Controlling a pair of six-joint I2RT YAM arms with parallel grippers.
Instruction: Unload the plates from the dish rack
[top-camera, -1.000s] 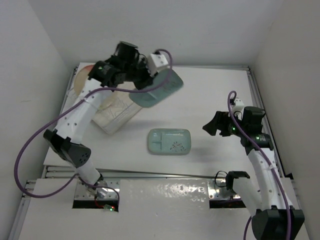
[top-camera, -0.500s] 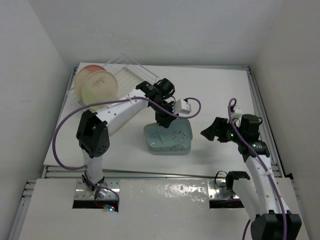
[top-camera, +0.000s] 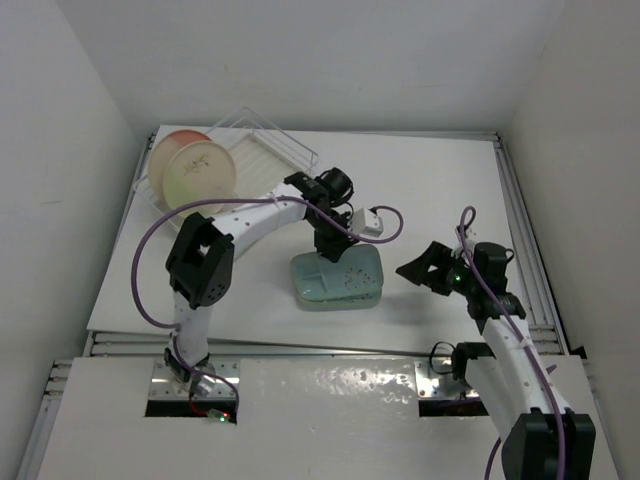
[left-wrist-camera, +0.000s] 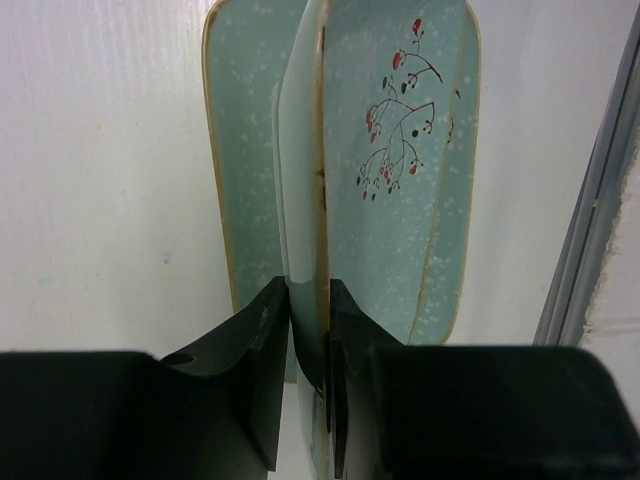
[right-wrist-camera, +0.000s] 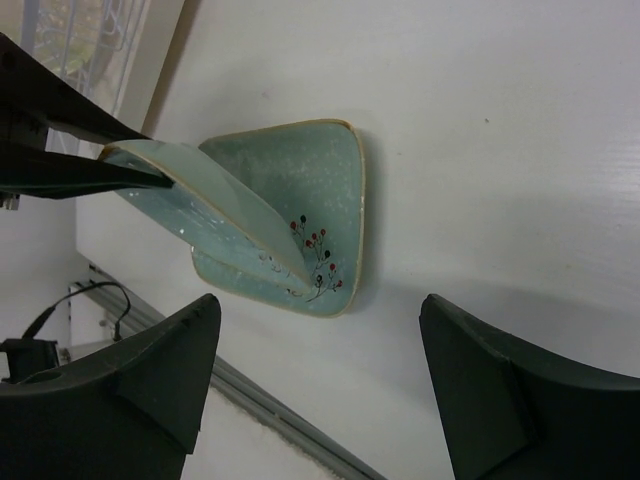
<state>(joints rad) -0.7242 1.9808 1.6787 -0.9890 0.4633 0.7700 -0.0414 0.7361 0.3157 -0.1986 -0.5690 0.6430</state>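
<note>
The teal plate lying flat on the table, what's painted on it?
A dark sprig with red berries on the speckled teal plate, clearest in the left wrist view.

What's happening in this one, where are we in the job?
The left hand is shut on the rim of a teal plate, holding it tilted over a second teal plate that lies flat on the table; it looks about to be stacked there. The right hand hangs open beside them, holding nothing. Round cream plates stand in the dish rack at the far left, not yet unloaded.
</note>
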